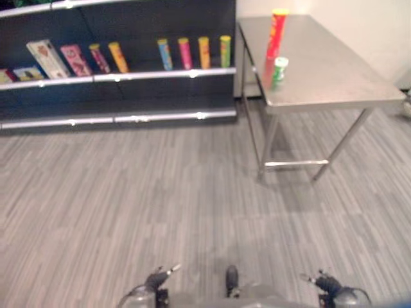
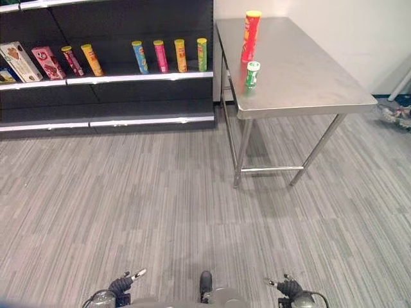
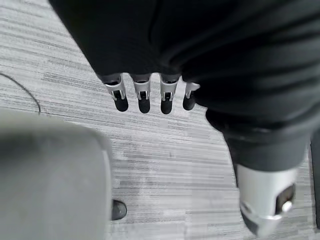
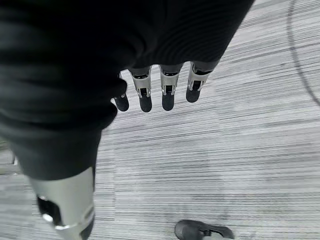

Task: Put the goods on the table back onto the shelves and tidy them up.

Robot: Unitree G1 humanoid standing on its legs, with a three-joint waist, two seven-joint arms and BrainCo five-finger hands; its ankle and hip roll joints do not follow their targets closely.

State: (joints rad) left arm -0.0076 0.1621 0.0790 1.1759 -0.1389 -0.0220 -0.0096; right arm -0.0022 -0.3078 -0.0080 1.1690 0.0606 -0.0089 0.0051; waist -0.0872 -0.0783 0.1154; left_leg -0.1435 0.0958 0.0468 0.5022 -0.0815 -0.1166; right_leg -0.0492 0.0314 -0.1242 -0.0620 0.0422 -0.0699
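Note:
A tall red can [image 2: 250,36] with a yellow lid stands on the steel table [image 2: 308,77] at the back right. A small green and white can [image 2: 252,74] stands just in front of it, near the table's left edge. The dark shelf unit [image 2: 128,78] runs along the back left, its middle board holding several upright cans [image 2: 160,55] and leaning boxes [image 2: 19,61]. My left hand [image 3: 143,97] hangs over the carpet with straight fingers, holding nothing. My right hand [image 4: 155,95] hangs the same way, open and far from the table.
Grey striped carpet [image 2: 160,205] stretches between me and both the shelves and the table. The table's legs and crossbar [image 2: 270,169] stand next to the shelf's right end. The lowest shelf board [image 2: 109,122] looks bare. A small heap [image 2: 395,112] lies on the floor at the far right.

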